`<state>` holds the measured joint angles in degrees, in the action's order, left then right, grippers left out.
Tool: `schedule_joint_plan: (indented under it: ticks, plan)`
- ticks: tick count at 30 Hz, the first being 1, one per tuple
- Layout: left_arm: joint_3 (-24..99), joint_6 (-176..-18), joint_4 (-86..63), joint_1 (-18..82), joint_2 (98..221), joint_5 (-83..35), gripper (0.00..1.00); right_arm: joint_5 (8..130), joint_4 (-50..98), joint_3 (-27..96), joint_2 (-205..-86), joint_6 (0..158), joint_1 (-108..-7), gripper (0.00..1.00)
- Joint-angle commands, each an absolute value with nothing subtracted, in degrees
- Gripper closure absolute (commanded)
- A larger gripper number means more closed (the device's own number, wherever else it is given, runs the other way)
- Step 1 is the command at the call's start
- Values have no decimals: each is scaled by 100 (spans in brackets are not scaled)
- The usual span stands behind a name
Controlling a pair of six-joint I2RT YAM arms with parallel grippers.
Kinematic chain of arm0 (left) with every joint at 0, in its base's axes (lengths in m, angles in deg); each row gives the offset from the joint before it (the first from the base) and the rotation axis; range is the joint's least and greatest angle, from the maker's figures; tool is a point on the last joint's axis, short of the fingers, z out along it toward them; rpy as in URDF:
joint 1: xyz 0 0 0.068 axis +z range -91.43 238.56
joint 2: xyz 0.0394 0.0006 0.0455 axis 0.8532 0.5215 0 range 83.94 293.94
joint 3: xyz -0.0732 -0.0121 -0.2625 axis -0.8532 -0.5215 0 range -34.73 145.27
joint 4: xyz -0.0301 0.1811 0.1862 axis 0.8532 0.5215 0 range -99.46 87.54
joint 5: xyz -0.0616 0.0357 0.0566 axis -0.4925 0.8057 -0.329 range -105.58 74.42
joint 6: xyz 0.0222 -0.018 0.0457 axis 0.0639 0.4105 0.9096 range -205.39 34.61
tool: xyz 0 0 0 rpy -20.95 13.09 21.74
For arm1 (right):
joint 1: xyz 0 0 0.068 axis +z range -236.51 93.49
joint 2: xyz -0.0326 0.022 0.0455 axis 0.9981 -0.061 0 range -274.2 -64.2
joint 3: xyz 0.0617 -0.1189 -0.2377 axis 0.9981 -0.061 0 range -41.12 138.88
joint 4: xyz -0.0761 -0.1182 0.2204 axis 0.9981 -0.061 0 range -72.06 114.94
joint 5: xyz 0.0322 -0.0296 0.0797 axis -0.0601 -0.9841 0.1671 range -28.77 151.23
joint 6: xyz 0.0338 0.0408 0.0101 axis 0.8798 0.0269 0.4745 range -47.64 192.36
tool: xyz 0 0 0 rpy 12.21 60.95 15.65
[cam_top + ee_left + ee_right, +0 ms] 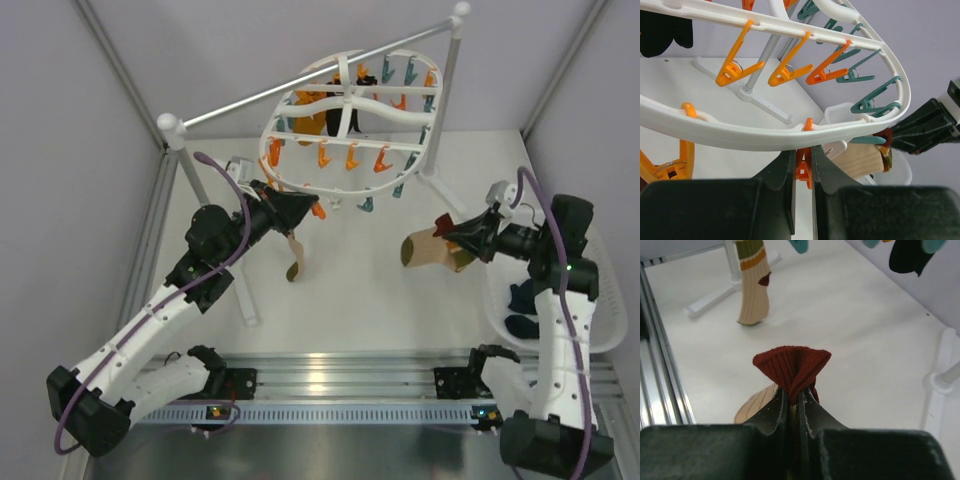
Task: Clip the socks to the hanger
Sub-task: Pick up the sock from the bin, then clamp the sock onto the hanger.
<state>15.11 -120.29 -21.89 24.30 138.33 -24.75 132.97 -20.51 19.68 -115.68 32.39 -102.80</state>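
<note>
Right pincer (795,395) clamped on red cuff of tan sock (790,367), striped sock (754,287) hanging beyond

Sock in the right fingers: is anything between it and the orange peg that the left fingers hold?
Yes. Between the sock and the peg there is the hanger's white rim with its teal pegs. The striped sock hangs left of the peg, off that path.

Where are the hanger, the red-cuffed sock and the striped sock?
hanger (765,137): left wrist view, near white rim.
red-cuffed sock (792,365): right wrist view, bunched red cuff.
striped sock (753,299): right wrist view, beige ribbed lower part.
</note>
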Motion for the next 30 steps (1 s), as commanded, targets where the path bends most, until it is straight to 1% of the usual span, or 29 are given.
schedule_joint_plan:
  ticks: [1, 2, 3, 5, 6, 7, 8, 9, 14, 15, 18, 23, 30]
  plan:
    - [1721, -12160, -2352, 2455, 13887, -2508, 100, 12532, 1280, 987, -10859, 6242, -9225, 100]
    - [1730, -12195, -2361, 2455, 13922, -2507, 100, 12260, 1298, 820, -10771, 6173, -8883, 100]
    - [1738, -12204, -2361, 2455, 13931, -2507, 100, 11683, 1368, 740, -10744, 6216, -8157, 100]
    - [1765, -12239, -2361, 2455, 13957, -2516, 100, 11223, 1947, 468, -10657, 6478, -7625, 100]
    - [1774, -12248, -2353, 2455, 13983, -2534, 100, 10742, 2201, 354, -10630, 6575, -7126, 100]
    - [1774, -12283, -2361, 2455, 13992, -2543, 100, 10528, 2630, 214, -10630, 6585, -6869, 100]
    - [1774, -12301, -2361, 2455, 14001, -2543, 100, 10352, 2739, 186, -10682, 6550, -6631, 100]
    - [1774, -12310, -2379, 2455, 14001, -2534, 100, 9915, 2836, 177, -10726, 6515, -6151, 100]
    - [1765, -12415, -2414, 2455, 14036, -2595, 100, 8946, 3538, 98, -11208, 6366, -5137, 100]
    - [1765, -12415, -2414, 2455, 14045, -2630, 100, 8413, 3627, 107, -11297, 6305, -4804, 100]
    - [1660, -12520, -2511, 2455, 14028, -2674, 100, 7900, 4075, 142, -11675, 6426, -4459, 100]
    - [1650, -12591, -2520, 2455, 14036, -2745, 100, 7714, 4470, 318, -12149, 6821, -4204, 100]
    - [1616, -12608, -2511, 2455, 13992, -2727, 100, 7530, 4682, 485, -12422, 7147, -4072, 100]
